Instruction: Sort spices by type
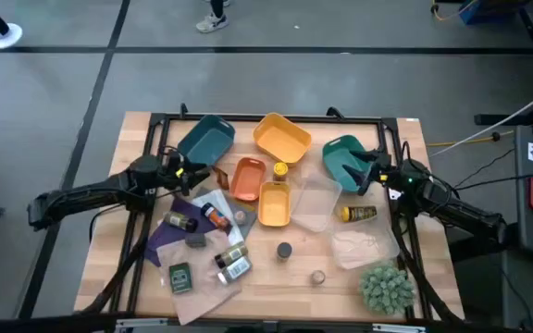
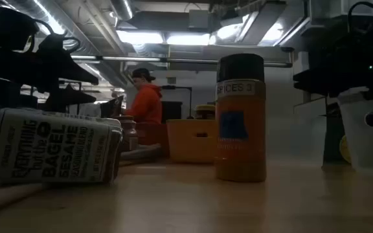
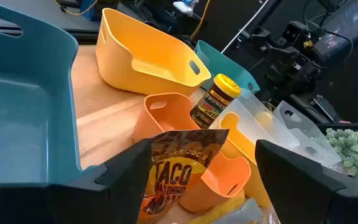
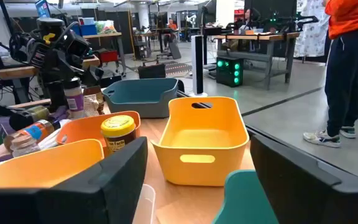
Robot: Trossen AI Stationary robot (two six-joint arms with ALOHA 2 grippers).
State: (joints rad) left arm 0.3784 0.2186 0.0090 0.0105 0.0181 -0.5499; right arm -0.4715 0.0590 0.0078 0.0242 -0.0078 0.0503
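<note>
Grey floor is stretching out beyond the wooden table, crossed by dark seam lines, and a cable is trailing across it at the right. Overhead, long ceiling lights are glowing among pipes and ducts. A person in an orange top is sitting far back in the room — another person in an orange top and dark trousers is standing near the table's edge, white shoes on the floor. Workbenches are lining the far side, and a dark box with green lights is glowing beneath one of them.
</note>
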